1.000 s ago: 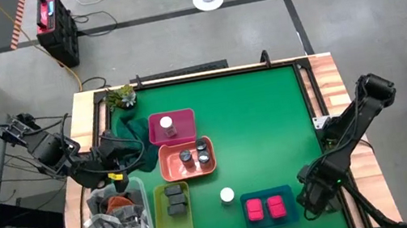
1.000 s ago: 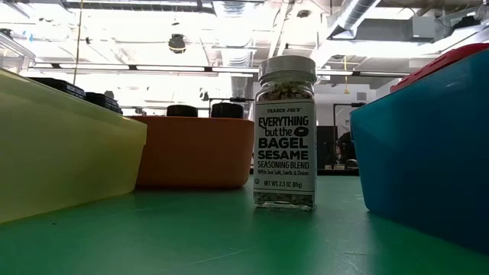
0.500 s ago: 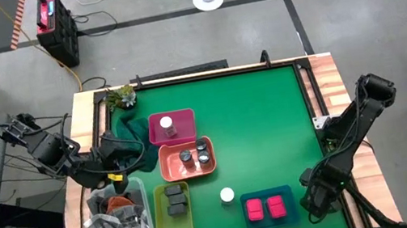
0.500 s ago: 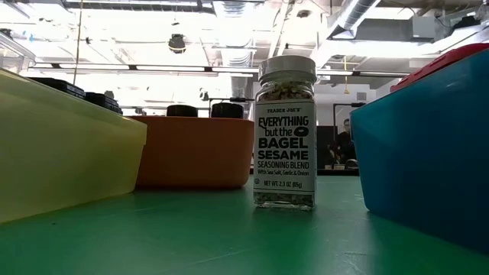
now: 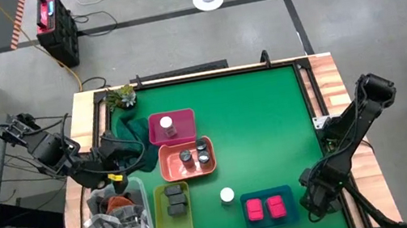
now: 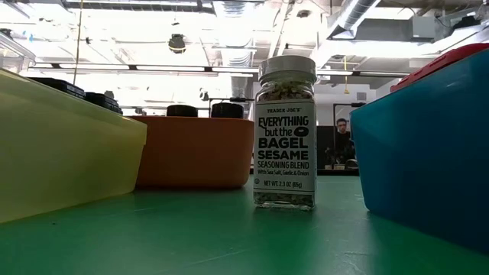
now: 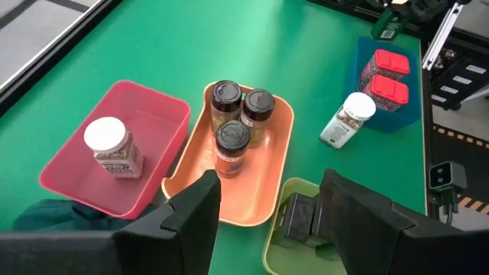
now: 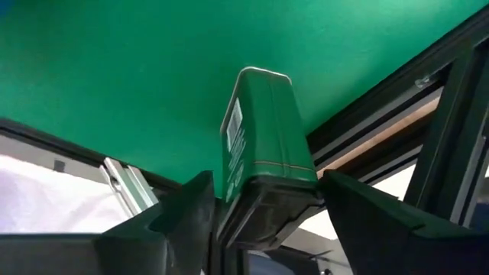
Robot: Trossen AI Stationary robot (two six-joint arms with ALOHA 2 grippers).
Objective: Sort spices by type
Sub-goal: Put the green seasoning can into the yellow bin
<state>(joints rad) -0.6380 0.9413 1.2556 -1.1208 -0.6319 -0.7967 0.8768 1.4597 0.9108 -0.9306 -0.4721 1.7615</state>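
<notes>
Right gripper [image 8: 263, 200] at table's [image 5: 262, 121] near right corner, clenched on green tin [image 8: 260, 145], tin tilted over table edge. Left gripper [image 7: 267, 210] released, nothing between fingers, at left edge above clear bin [image 5: 119, 219].

White-capped jar [image 5: 227, 196] upright on bare mat near front edge, between yellow tray [image 5: 173, 214] and blue tray [image 5: 268, 208]. Second white-capped jar in pink tray [image 5: 172, 127]. Three grey-lidded jars [image 7: 237, 118] in orange tray [image 5: 187, 160]. Dark boxes [image 5: 174, 199] in yellow tray. Pink boxes [image 5: 265, 208] in blue tray.
</notes>
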